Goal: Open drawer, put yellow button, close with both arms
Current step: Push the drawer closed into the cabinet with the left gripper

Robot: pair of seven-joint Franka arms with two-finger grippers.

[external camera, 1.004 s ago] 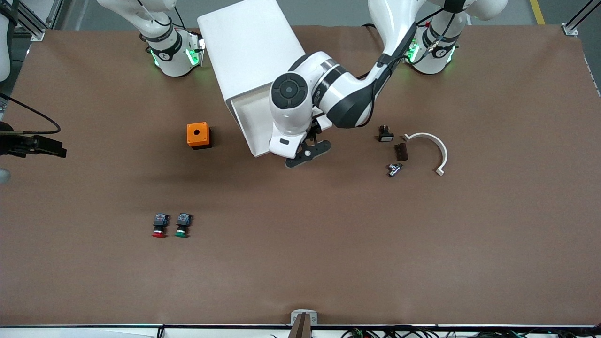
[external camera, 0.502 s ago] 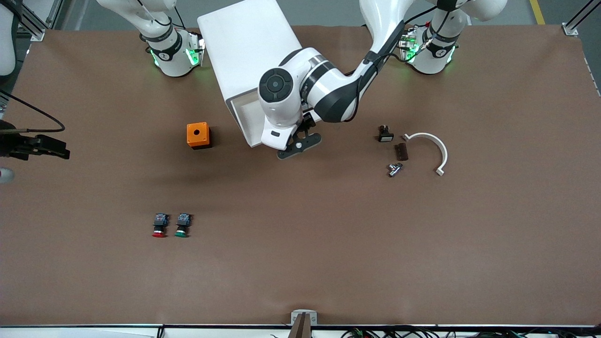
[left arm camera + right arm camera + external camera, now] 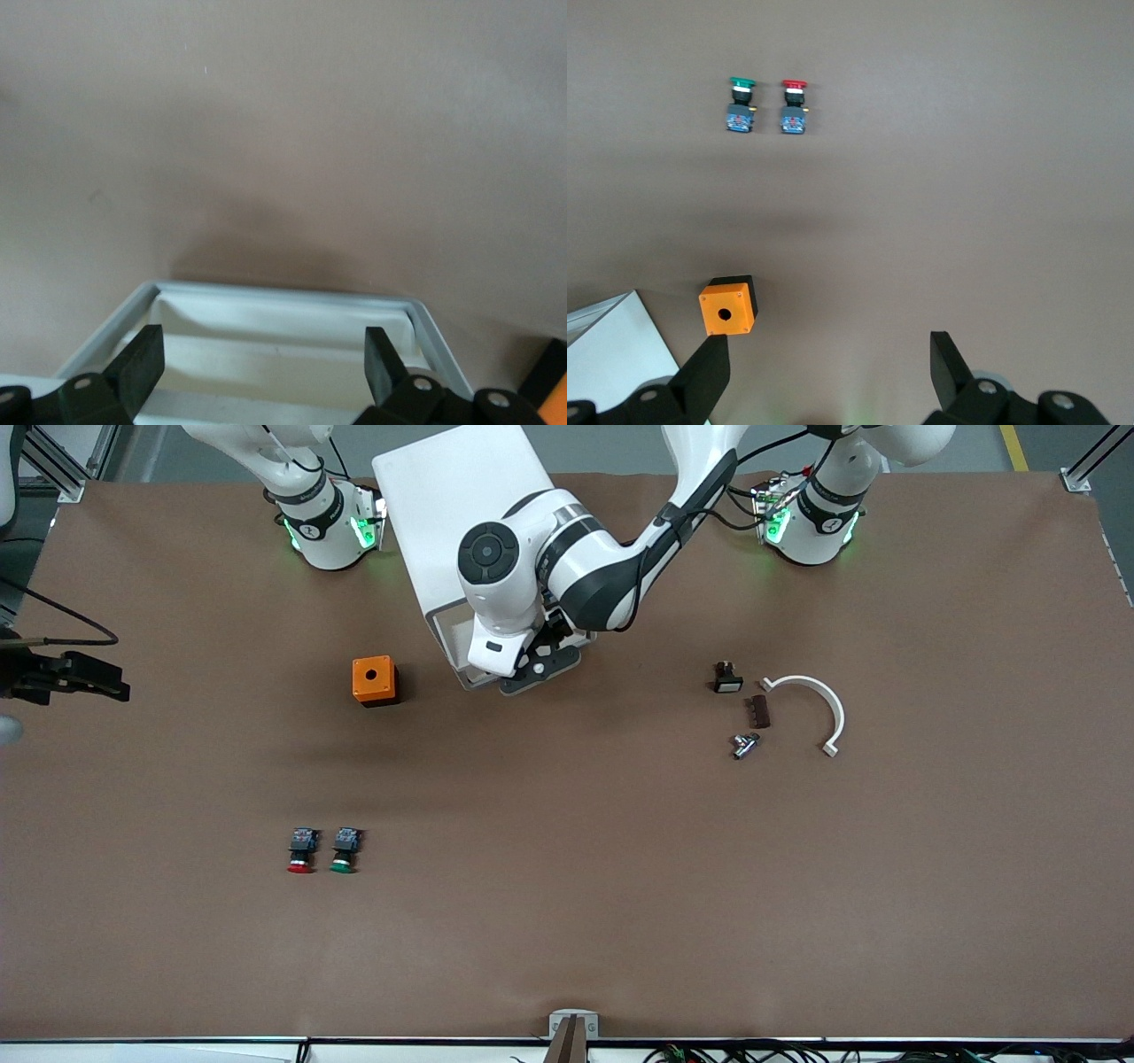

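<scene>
**My left claw at the drawer's open end**

My left gripper (image 3: 539,666) hangs with fingers (image 3: 142,367) spread wide and empty over the front rim of the drawer (image 3: 283,301), which juts from the white cabinet (image 3: 461,505). I cannot see the yellow button. At nine o'clock sits the orange box (image 3: 373,680). My right gripper (image 3: 824,376), also spread and empty, waits above the table's right-arm end, well to the side of the box, with the red button (image 3: 794,106) and green button (image 3: 741,104) at twelve.
</scene>
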